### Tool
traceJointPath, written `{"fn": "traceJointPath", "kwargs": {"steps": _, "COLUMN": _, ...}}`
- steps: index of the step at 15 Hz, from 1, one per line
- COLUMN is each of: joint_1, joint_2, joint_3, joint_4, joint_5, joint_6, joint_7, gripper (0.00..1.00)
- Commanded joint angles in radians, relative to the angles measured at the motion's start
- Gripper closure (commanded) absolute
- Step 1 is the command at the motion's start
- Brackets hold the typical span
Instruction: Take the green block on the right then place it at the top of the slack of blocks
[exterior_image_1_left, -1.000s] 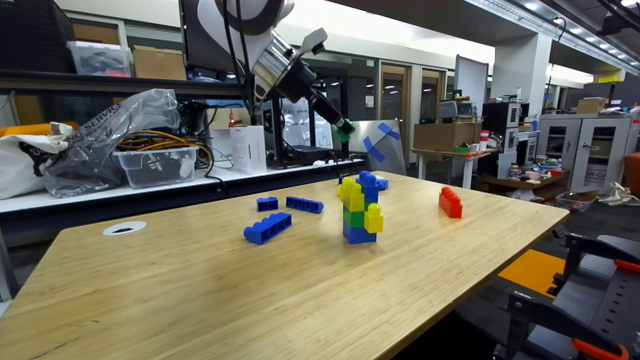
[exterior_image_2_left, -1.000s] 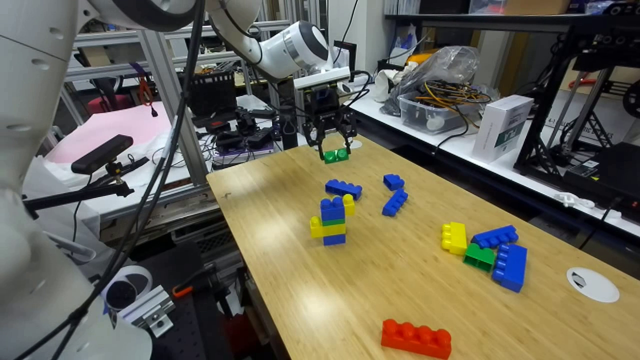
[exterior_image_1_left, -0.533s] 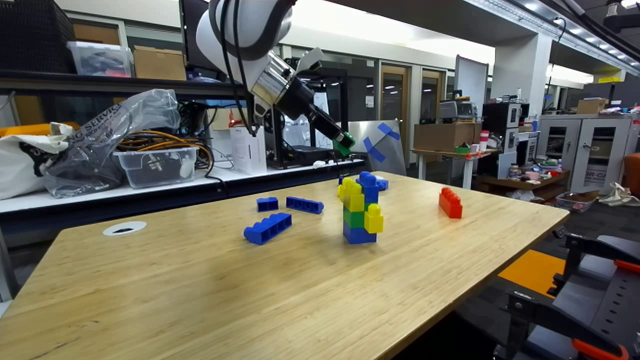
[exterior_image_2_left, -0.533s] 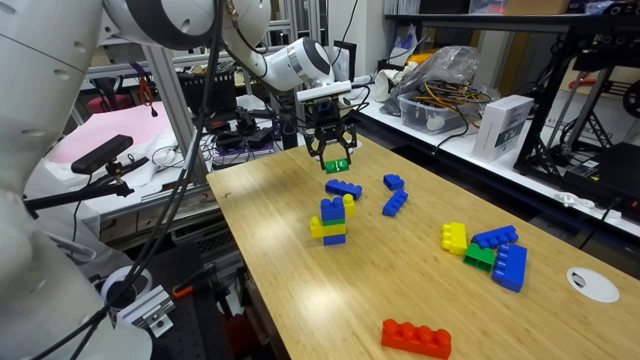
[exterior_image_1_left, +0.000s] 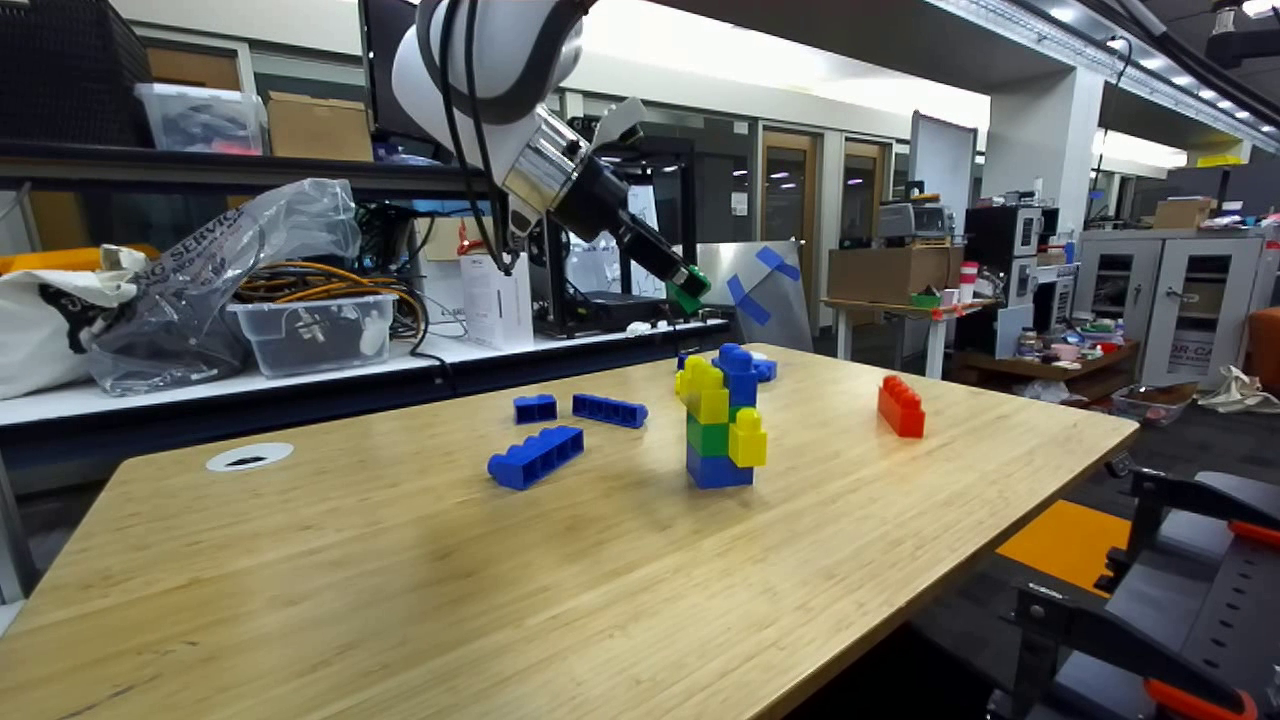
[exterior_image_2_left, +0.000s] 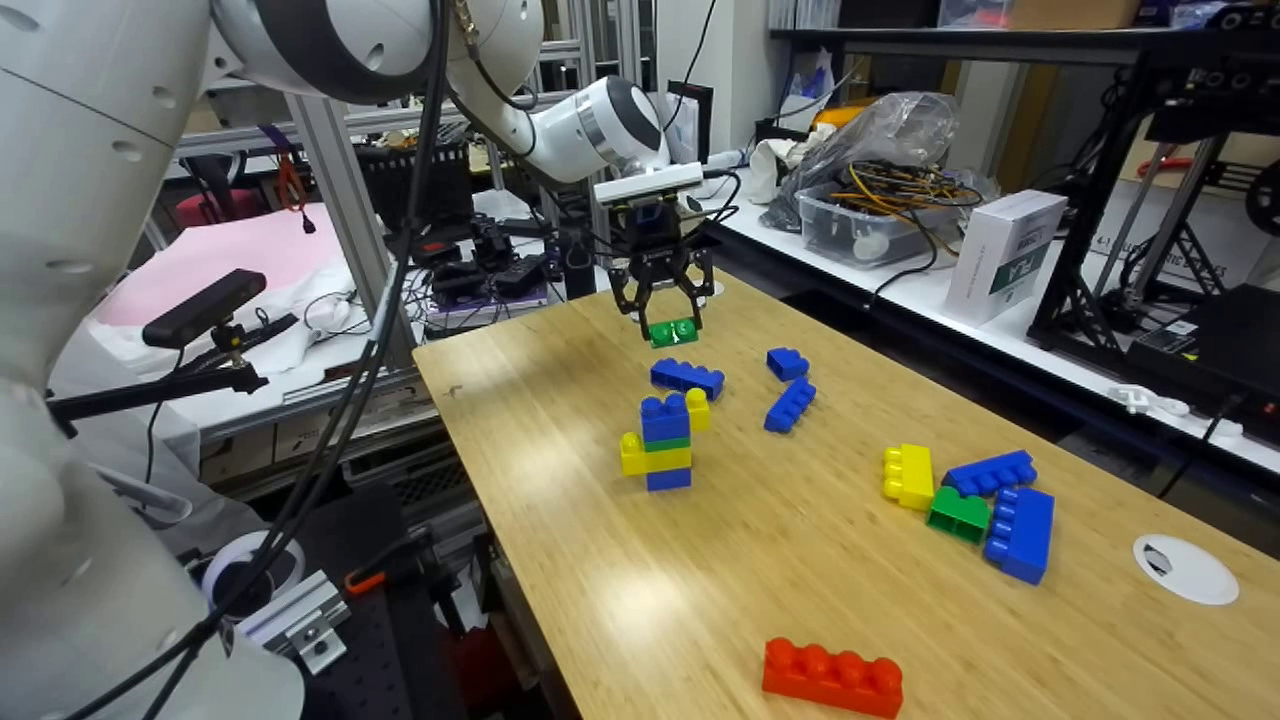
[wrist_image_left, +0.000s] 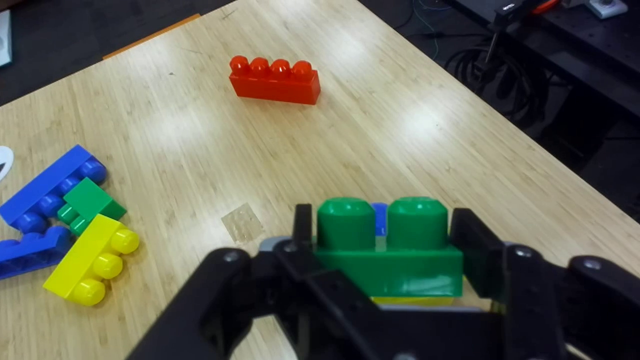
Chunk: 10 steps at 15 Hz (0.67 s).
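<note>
My gripper (exterior_image_2_left: 672, 328) is shut on a green two-stud block (exterior_image_2_left: 673, 333), with one finger at each end. It holds the block in the air, studs up in the wrist view (wrist_image_left: 390, 272). The block also shows at the fingertips in an exterior view (exterior_image_1_left: 688, 290). The stack of blue, green and yellow blocks (exterior_image_2_left: 667, 457) stands upright on the table, with a blue block on top and yellow blocks jutting out. It also shows in an exterior view (exterior_image_1_left: 710, 438). The held block is above the stack's level and apart from it. In the wrist view, the held block and fingers hide most of the stack.
Several loose blue blocks (exterior_image_2_left: 790, 404) lie near the stack. Another green block (exterior_image_2_left: 960, 515) lies among a yellow block (exterior_image_2_left: 908, 476) and blue blocks (exterior_image_2_left: 1019, 535). A red block (exterior_image_2_left: 832, 679) lies near the table (exterior_image_2_left: 560, 420) edge. A shelf with a plastic bin (exterior_image_1_left: 315, 335) runs alongside.
My gripper has come down a little with the green block in it, and has been nearly still over the last half second. The stack and loose blocks have not moved.
</note>
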Motion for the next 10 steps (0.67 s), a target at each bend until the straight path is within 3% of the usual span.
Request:
{"fn": "traceJointPath", "kwargs": {"steps": 1, "joint_1": -0.004, "joint_2": 0.003, "joint_3": 0.007, "joint_4": 0.005, "joint_5": -0.003, "joint_6": -0.005, "joint_7": 0.002, "gripper": 0.31}}
{"fn": "traceJointPath", "kwargs": {"steps": 7, "joint_1": -0.004, "joint_2": 0.003, "joint_3": 0.007, "joint_4": 0.005, "joint_5": -0.003, "joint_6": -0.005, "joint_7": 0.002, "gripper": 0.31}}
{"fn": "traceJointPath", "kwargs": {"steps": 8, "joint_1": -0.004, "joint_2": 0.003, "joint_3": 0.007, "joint_4": 0.005, "joint_5": -0.003, "joint_6": -0.005, "joint_7": 0.002, "gripper": 0.56}}
{"fn": "traceJointPath", "kwargs": {"steps": 10, "joint_1": 0.006, "joint_2": 0.024, "joint_3": 0.005, "joint_4": 0.043, "joint_5": -0.003, "joint_6": -0.027, "joint_7": 0.0, "gripper": 0.56}}
